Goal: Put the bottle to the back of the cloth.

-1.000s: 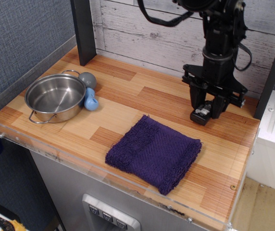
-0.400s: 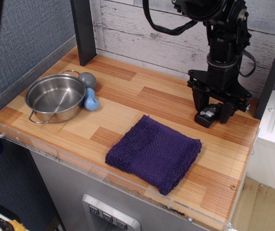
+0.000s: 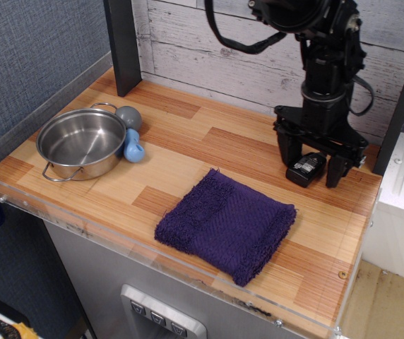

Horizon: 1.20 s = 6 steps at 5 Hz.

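Observation:
The small black bottle (image 3: 305, 169) with a pale label lies on the wooden table (image 3: 209, 148) at the back right, just behind the far right corner of the dark purple cloth (image 3: 227, 222). Its red cap does not show. My gripper (image 3: 310, 168) hangs straight down over the bottle, open. Its two black fingers (image 3: 285, 152) stand apart on either side of the bottle, and I see no grip on it. The cloth lies flat at the front middle of the table.
A steel pot (image 3: 82, 143) stands at the left, with a light blue and grey rounded toy (image 3: 132, 145) against its right side. A black post (image 3: 123, 44) rises at the back left. The plank wall (image 3: 223, 42) runs behind the table. A white unit (image 3: 403, 205) flanks the right edge.
The gripper carried the bottle a little to the right and set it down behind the cloth. Its fingers opened and now stand apart around the lying bottle.

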Each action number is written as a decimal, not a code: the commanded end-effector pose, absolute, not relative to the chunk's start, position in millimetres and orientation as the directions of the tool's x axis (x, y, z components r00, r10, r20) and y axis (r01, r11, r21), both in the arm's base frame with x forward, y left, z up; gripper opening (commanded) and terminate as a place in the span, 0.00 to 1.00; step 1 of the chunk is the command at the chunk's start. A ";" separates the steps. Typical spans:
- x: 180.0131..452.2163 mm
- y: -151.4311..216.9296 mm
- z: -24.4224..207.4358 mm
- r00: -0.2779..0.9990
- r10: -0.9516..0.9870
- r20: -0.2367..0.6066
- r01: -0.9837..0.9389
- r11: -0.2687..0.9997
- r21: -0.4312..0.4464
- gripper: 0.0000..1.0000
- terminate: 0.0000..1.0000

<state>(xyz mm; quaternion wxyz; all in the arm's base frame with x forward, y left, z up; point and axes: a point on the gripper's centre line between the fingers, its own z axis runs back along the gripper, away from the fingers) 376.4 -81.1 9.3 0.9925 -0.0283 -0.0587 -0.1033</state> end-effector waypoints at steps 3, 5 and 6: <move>351.3 -64.2 113.6 0.938 -0.179 0.298 0.216 0.972 -0.094 1.00 0.00; 317.8 -47.3 154.2 0.919 -0.161 0.360 0.202 0.976 -0.080 1.00 0.00; 317.8 -47.3 154.2 0.919 -0.161 0.360 0.202 0.976 -0.080 1.00 0.00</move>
